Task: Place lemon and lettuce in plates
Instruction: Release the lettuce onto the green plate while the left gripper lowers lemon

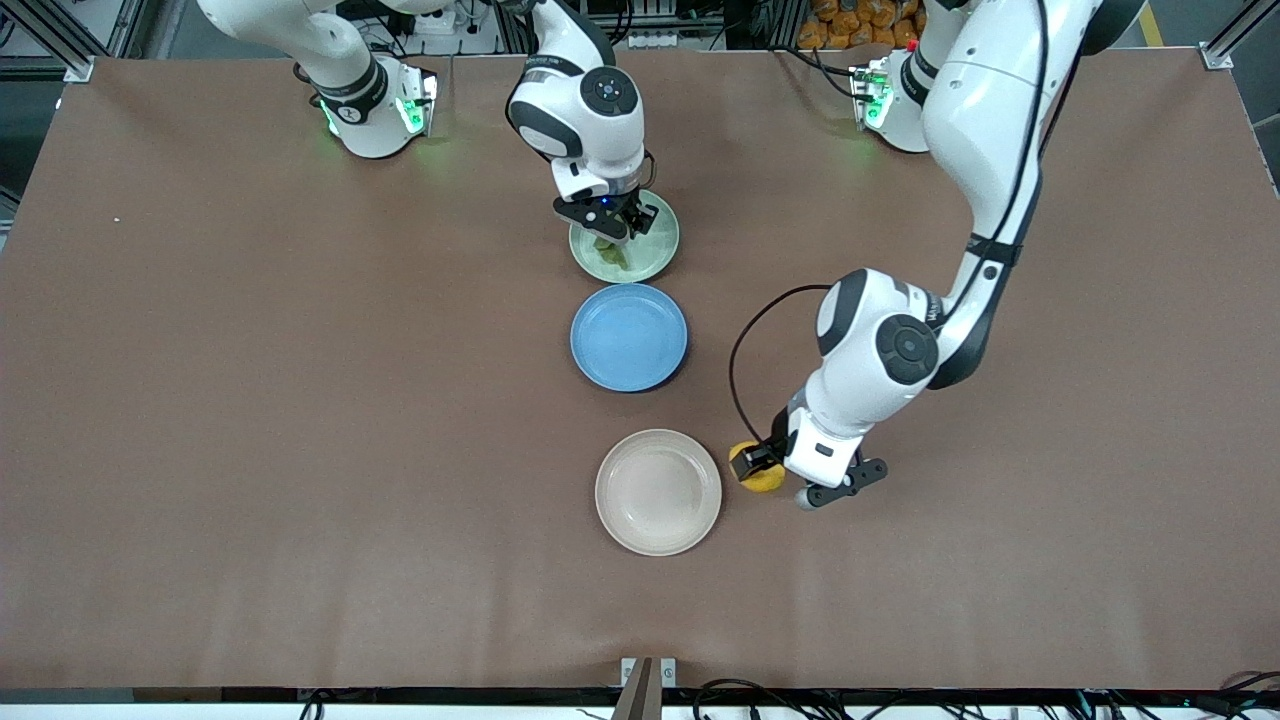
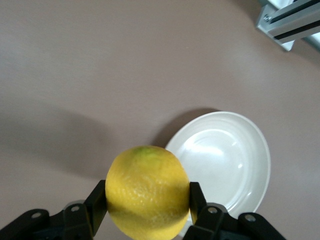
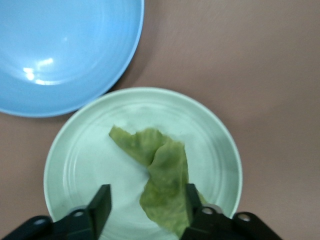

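Note:
My left gripper (image 1: 758, 470) is shut on the yellow lemon (image 1: 757, 468), held up over the table just beside the cream-beige plate (image 1: 658, 491), on the side toward the left arm's end. In the left wrist view the lemon (image 2: 147, 192) sits between both fingers, with the empty cream plate (image 2: 225, 160) past it. My right gripper (image 1: 612, 238) is open, low over the mint green plate (image 1: 650, 250). The green lettuce (image 3: 160, 170) lies on that plate (image 3: 85, 155) between the spread fingers (image 3: 101, 205), close to one of them.
An empty blue plate (image 1: 629, 336) lies between the mint plate and the cream plate; it also shows in the right wrist view (image 3: 60, 45). The three plates form a row down the middle of the brown table (image 1: 300, 400).

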Robot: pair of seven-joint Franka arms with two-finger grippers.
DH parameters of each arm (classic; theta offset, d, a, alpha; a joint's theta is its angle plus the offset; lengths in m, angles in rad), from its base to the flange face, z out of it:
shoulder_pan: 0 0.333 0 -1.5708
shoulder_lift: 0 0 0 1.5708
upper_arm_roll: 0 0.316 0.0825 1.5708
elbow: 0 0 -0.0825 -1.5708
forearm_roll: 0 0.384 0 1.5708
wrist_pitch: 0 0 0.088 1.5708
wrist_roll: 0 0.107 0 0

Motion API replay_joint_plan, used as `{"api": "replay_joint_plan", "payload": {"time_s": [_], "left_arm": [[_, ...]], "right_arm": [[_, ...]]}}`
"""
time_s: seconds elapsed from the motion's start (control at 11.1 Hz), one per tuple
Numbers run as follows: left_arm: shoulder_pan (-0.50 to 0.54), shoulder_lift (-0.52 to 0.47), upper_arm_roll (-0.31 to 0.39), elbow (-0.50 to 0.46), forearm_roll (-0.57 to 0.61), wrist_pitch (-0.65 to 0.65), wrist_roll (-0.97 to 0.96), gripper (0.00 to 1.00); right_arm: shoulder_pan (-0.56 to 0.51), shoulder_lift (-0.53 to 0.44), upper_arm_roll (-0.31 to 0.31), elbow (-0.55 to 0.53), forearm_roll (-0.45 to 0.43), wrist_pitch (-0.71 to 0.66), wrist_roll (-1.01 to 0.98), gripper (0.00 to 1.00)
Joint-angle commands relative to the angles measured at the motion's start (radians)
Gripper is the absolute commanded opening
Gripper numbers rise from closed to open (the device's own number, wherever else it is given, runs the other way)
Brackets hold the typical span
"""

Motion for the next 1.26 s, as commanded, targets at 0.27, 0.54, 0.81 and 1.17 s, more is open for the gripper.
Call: {"api": "replay_joint_plan", "payload": {"time_s": [0.27,0.54,0.81,1.17], "left_arm": [[-0.106,0.069,0.015,0.031,-0.023,0.201,-0.153,0.0],[-0.119,0.075,0.018,0.031,-0.023,0.232,-0.17,0.0],[-0.121,0.078,0.018,0.036,-0.025,0.258,-0.183,0.29],[-0.149,0.1,0.024,0.037,-0.014,0.333,-0.186,1.0]], "right_arm": [[-0.131,-0.309,0.017,0.113,0.03,-0.417,-0.209,1.0],[-0.26,-0.416,-0.024,0.202,0.114,-0.648,-0.54,1.0],[-0.283,-0.41,-0.191,0.367,0.122,-0.77,-0.769,1.0],[-0.444,-0.394,-0.266,0.458,0.134,-0.764,-1.027,1.0]]}}
